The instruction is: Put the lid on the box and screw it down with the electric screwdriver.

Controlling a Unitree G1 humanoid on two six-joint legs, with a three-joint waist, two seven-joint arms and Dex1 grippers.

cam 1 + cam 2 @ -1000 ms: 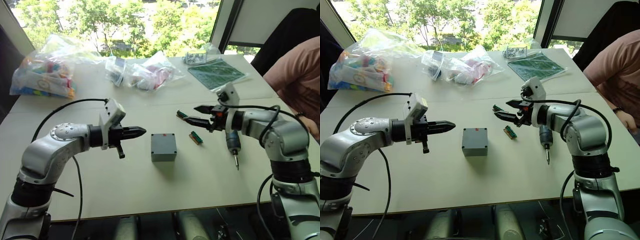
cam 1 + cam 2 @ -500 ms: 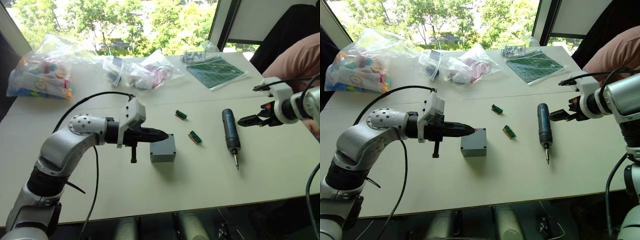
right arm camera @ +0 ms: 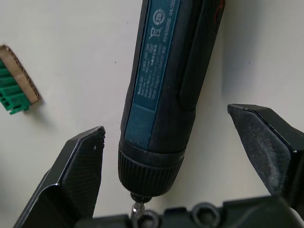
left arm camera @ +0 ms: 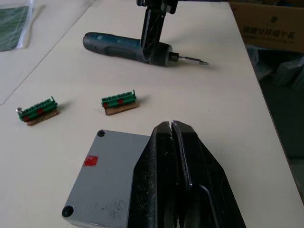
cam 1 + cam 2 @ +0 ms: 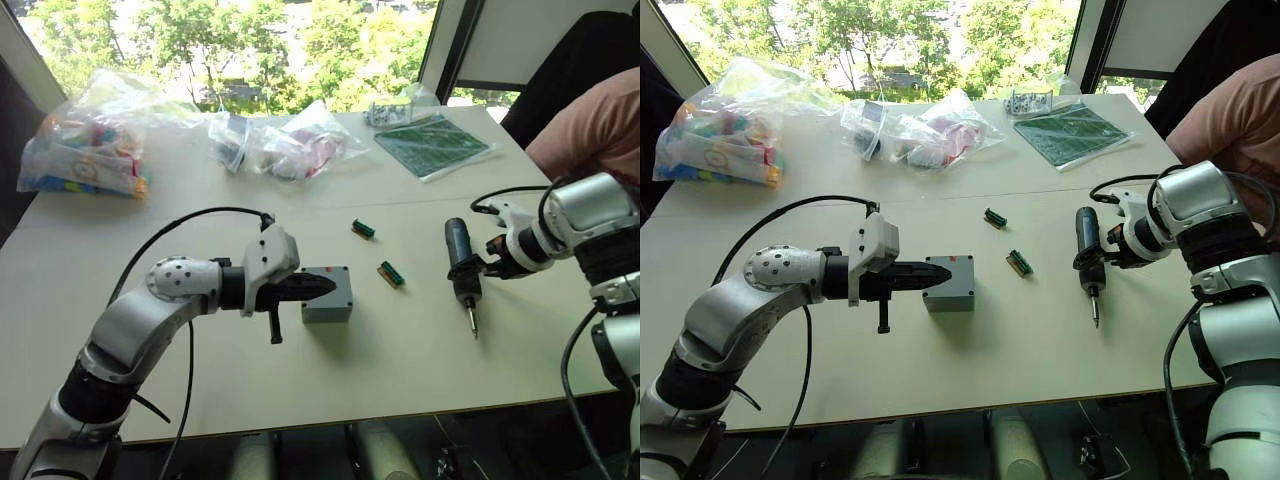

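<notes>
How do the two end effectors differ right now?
The left end effector has its fingers pressed shut; the right end effector is spread open. The left reaches over the top of the box with nothing between its fingers; the right straddles the electric screwdriver lying on the table, its fingers either side of the barrel and apart from it. Both have two black fingers and neither holds anything.

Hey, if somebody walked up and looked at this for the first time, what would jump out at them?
Probably the right gripper, its open fingers straddling the electric screwdriver that lies on the table at the robot's right. Next, the left gripper, fingers shut, reaching over the grey box at the table's middle, its lid already on top. Two small green connectors lie between box and screwdriver, and plastic bags crowd the far edge.
</notes>
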